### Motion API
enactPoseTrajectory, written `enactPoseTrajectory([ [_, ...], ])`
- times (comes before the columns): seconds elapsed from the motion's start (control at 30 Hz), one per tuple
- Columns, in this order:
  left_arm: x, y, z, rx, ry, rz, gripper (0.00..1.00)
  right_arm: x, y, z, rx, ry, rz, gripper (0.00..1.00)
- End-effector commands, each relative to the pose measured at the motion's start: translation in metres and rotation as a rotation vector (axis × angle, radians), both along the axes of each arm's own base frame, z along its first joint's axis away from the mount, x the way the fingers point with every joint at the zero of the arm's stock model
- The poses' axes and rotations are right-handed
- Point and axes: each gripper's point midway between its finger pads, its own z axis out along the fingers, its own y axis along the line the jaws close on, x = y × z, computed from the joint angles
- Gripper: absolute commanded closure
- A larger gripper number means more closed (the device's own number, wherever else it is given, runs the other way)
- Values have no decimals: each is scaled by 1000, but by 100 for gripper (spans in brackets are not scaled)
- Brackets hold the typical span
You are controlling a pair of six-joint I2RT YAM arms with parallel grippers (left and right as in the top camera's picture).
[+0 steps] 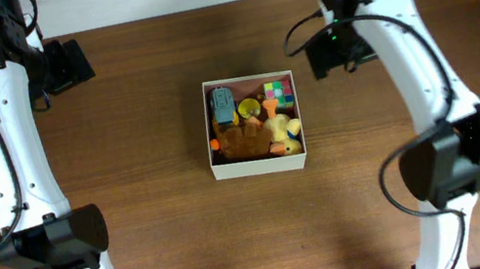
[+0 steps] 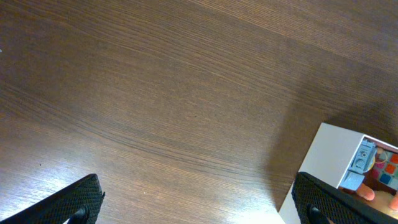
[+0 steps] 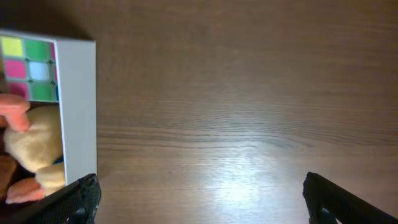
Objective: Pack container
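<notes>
The container (image 1: 259,165) is a square white box in the middle of the table. It holds several toys: a blue toy (image 1: 222,106), a colour cube (image 1: 278,90), a yellow plush duck (image 1: 284,134) and a brown plush (image 1: 243,138). My left gripper (image 2: 198,205) is open and empty over bare table, left of the container's corner (image 2: 333,155). My right gripper (image 3: 202,202) is open and empty over bare table, right of the container's wall (image 3: 78,106). The cube (image 3: 31,68) and the duck (image 3: 37,146) show in the right wrist view.
The wooden table (image 1: 134,94) surrounds the container on all sides. Both arm bases stand at the front, left (image 1: 51,242) and right (image 1: 443,163).
</notes>
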Motion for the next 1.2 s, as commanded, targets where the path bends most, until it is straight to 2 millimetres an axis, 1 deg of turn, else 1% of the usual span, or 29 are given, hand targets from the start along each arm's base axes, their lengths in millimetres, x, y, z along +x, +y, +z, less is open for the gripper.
enactPoseTrajectory([
  [0.0, -3, 3, 13, 13, -35, 16, 1, -16, -16, 88, 25, -231, -30, 1],
  [0.1, -3, 3, 13, 13, -35, 15, 1, -34, -23, 134, 44, -364, -43, 1],
  [0.13, -3, 3, 13, 13, -35, 16, 1, -46, -29, 154, 50, -426, -50, 1],
  [0.2, -3, 3, 13, 13, -35, 16, 1, -64, -38, 177, 60, -510, -70, 1],
  [0.27, -3, 3, 13, 13, -35, 16, 1, -82, -47, 191, 66, -587, -88, 1],
  [0.37, -3, 3, 13, 13, -35, 16, 1, -102, -56, 197, 77, -713, -111, 1],
  [0.43, -3, 3, 13, 13, -35, 16, 1, -113, -61, 193, 92, -801, -121, 1],
  [0.53, -3, 3, 13, 13, -35, 16, 1, -122, -62, 179, 128, -934, -119, 1],
  [0.67, -3, 3, 13, 13, -35, 16, 1, -132, -49, 152, 212, -1131, -55, 1],
  [0.83, -3, 3, 13, 13, -35, 16, 1, -147, -31, 132, 304, -1360, 54, 1],
  [0.93, -3, 3, 13, 13, -35, 15, 1, -162, -21, 118, 349, -1491, 128, 1],
  [1.1, -3, 3, 13, 13, -35, 16, 1, -176, -15, 95, 375, -1543, 170, 1],
  [1.17, -3, 3, 13, 13, -35, 16, 1, -180, -14, 89, 379, -1550, 176, 1],
])
